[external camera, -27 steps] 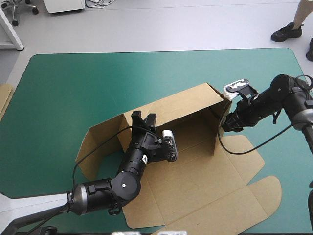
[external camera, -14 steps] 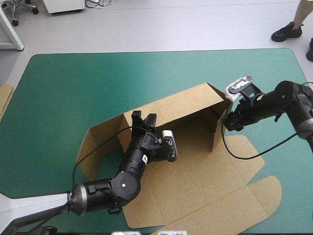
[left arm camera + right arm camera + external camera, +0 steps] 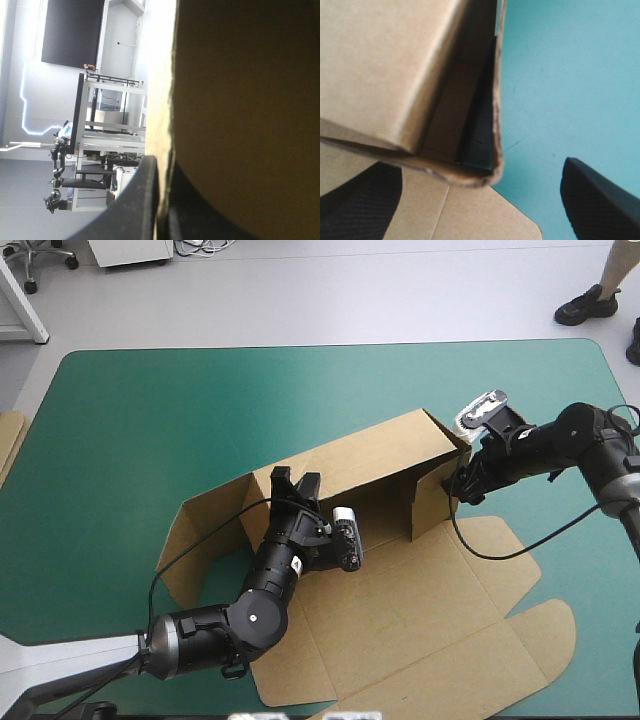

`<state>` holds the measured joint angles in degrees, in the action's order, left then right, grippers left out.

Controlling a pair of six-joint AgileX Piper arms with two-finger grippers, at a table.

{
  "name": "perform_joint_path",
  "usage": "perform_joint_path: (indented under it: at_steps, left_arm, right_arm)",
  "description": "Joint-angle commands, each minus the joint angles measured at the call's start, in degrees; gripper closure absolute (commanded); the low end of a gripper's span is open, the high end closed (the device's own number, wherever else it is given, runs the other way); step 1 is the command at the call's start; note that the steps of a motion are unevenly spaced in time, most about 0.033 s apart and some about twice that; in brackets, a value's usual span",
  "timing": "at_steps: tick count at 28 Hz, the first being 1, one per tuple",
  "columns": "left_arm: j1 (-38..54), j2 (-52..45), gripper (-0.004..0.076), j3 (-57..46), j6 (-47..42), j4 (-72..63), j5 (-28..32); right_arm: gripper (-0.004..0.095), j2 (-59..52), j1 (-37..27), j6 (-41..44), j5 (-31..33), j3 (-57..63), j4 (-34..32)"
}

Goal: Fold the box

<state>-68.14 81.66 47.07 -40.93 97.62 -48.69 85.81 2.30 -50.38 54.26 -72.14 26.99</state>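
Note:
The brown box (image 3: 400, 600) lies opened out on the teal-green cover, its long back wall (image 3: 370, 455) standing upright. My left gripper (image 3: 296, 480) is shut on the top edge of that wall near its left end. In the left wrist view the board (image 3: 240, 100) runs between the all but closed fingers (image 3: 135, 200). My right gripper (image 3: 462, 488) is at the wall's right corner, against the outside of the end flap (image 3: 430, 502), which is angled inward. In the right wrist view the gripper (image 3: 477, 165) is open, the box corner (image 3: 490, 167) between its fingers.
The box's lid panel and rounded flaps (image 3: 540, 630) lie flat toward the table's near right. Its left side flap (image 3: 195, 540) slopes beside my left arm. An edge of more board (image 3: 8, 440) shows at the table's left edge. Bare cover (image 3: 150, 410) spreads behind the box.
My right gripper has moved left against the end flap, and the flap has swung inward toward the box's inside. The left arm and its hold on the back wall are unchanged.

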Motion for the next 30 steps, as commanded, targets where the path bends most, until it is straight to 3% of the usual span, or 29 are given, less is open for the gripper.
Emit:
perform_joint_path:
  at_steps: [1,12,17,30]
  left_arm:
    - [-0.51,-1.73,0.0734,1.13,-0.52,0.41,-0.38]
    - [-0.51,-1.73,0.0734,1.13,-0.36,-1.97,0.43]
    - [-0.51,-1.73,0.0734,1.13,-0.36,-2.24,1.39]
    - [-0.51,-1.73,0.0734,1.13,-0.26,-2.24,2.29]
  right_arm:
    - [0.0101,-0.08,-0.30,-1.11,-2.27,-1.21,3.44]
    - [0.0179,0.63,-0.30,-8.85,-4.10,-1.11,13.39]
    - [0.0225,0.63,-0.30,-9.42,-4.74,-1.11,13.80]
    - [0.0517,0.63,-0.30,-11.43,-3.88,-0.69,17.81]
